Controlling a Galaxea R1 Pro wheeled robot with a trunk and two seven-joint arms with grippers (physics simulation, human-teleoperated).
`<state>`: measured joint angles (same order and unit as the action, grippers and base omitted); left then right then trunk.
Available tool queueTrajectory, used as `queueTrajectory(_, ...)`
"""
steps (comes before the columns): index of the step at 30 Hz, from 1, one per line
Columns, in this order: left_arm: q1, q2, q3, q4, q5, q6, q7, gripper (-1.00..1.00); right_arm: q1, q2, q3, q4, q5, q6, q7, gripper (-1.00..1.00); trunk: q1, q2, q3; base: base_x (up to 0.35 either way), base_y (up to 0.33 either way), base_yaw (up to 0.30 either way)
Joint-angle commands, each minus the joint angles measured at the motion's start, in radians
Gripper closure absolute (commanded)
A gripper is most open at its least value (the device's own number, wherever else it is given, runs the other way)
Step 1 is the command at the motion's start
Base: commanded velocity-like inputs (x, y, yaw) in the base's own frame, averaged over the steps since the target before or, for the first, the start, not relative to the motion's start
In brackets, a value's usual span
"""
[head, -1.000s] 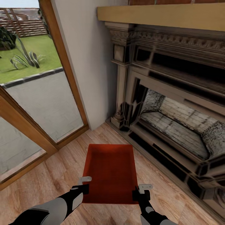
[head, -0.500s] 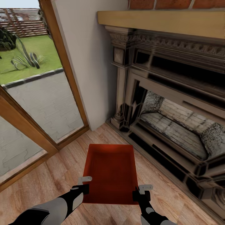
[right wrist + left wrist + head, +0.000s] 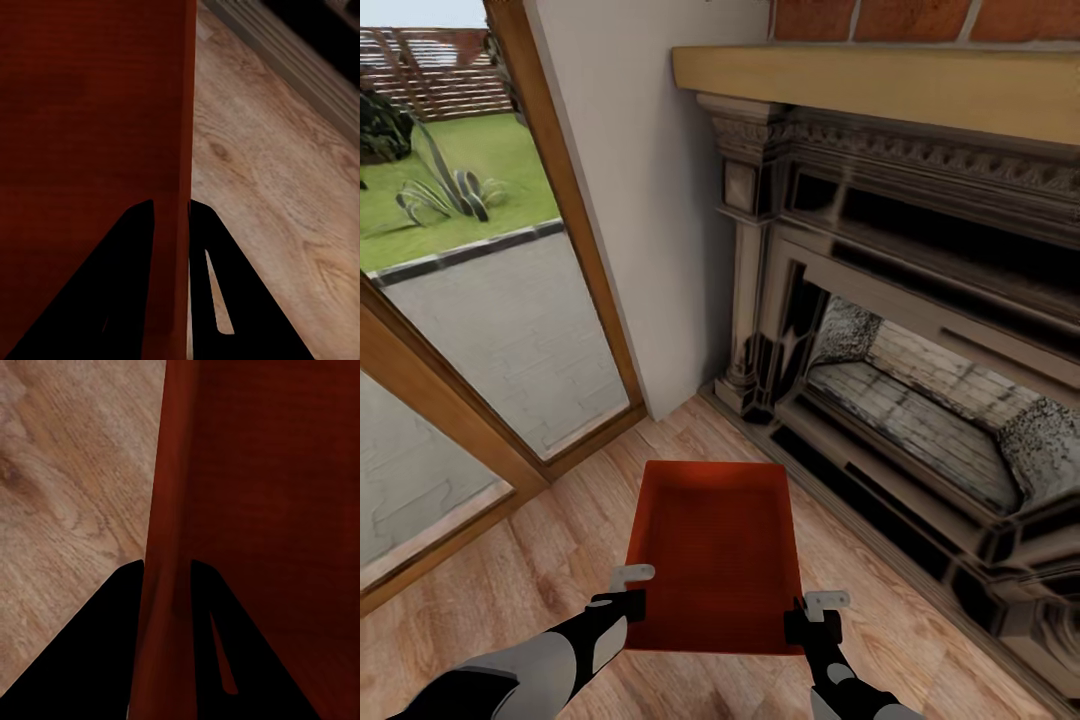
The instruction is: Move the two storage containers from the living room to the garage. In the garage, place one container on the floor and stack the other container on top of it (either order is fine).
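One orange-red storage container (image 3: 715, 550) hangs level over the light wood-plank floor (image 3: 510, 600) of the living room, held by both arms. My left gripper (image 3: 628, 595) is shut on its left wall, near the end closest to me. My right gripper (image 3: 812, 612) is shut on its right wall. In the left wrist view the container's wall (image 3: 166, 510) runs between the two dark fingers (image 3: 112, 615). The right wrist view shows the other wall (image 3: 172, 150) pinched the same way between the fingers (image 3: 127, 255). The second container is out of view.
A dark carved fireplace (image 3: 920, 330) with a wooden mantel (image 3: 880, 75) stands close on the right. Wood-framed glass doors (image 3: 470, 300) fill the left, with lawn beyond. A pale wall corner (image 3: 650, 200) lies straight ahead.
The view has risen slightly, showing more brick above the mantel. The container and both grippers keep their places.
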<state>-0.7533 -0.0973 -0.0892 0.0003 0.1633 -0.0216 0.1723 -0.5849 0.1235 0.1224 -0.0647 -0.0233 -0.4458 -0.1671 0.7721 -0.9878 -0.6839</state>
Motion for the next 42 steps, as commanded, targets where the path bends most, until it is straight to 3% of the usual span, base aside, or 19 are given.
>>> queueTrajectory(1, 0.000, 0.003, 0.006, 0.001, 0.012, -0.003, 0.021, 1.00, -0.001, 0.000, -0.056, -0.003, 0.029, -0.036, -0.003, 1.00, -0.004, 0.007, 0.003, 0.000, 0.000, 0.000)
queueTrajectory(6, 0.000, 0.003, 0.006, 0.001, 0.012, -0.003, 0.021, 1.00, -0.001, -0.004, -0.056, -0.003, 0.028, -0.023, -0.002, 1.00, -0.023, 0.042, 0.018, 0.000, 0.000, 0.000)
queueTrajectory(13, 0.000, 0.004, 0.006, 0.001, 0.012, -0.003, 0.021, 1.00, -0.001, -0.007, -0.056, -0.003, 0.021, 0.069, 0.004, 1.00, -0.050, 0.091, 0.040, 0.000, 0.000, 0.000)
queueTrajectory(38, 0.000, 0.004, 0.006, 0.001, 0.012, -0.003, 0.022, 1.00, -0.001, -0.008, -0.061, -0.006, 0.019, 0.058, 0.004, 1.00, -0.146, 0.266, 0.118, 0.000, 0.000, 0.000)
queueTrajectory(39, 0.000, -0.001, 0.005, 0.001, 0.015, 0.037, 0.022, 1.00, -0.001, 0.001, -0.030, -0.003, 0.037, 0.066, 0.002, 1.00, -0.146, 0.266, 0.118, 0.000, 0.000, 0.000)
queueTrajectory(42, 0.002, 0.001, -0.016, -0.001, 0.035, 0.040, 0.020, 1.00, -0.001, 0.005, -0.047, 0.002, 0.072, 0.065, -0.006, 1.00, -0.146, 0.266, 0.118, 0.000, 0.000, 0.000)
